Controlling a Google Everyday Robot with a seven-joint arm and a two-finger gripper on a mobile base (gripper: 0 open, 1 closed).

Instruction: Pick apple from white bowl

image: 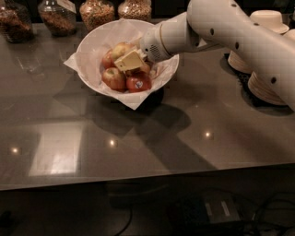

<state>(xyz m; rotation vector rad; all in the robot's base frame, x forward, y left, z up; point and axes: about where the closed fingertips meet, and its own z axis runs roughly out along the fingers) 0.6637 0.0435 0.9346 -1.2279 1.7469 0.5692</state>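
1. The white bowl (94, 37) is sitting in the upper middle of the frame on the dark table (69, 138), with the corners of its crinkled paper liner (133, 100) sticking out over the rim.
2. The apples (114, 78) are lying heaped inside it, and a red apple (138, 83) with a sticker is resting at the near side of the pile.
3. The white arm (230, 27) is reaching in from the upper right, and the gripper (129, 61) is sitting low inside the bowl, right on top of the heap, above and just left of the red apple.
4. I cannot tell whether the closed gripper is gripping an apple.
5. To my eye, the grasping step is going on: the tool is down among the fruit, but no apple is clear of the bowl yet.
6. The next move is calling for a firm hold on one apple, then a straight lift, without dragging the paper or nudging the bowl toward the jars (94, 11) behind it.
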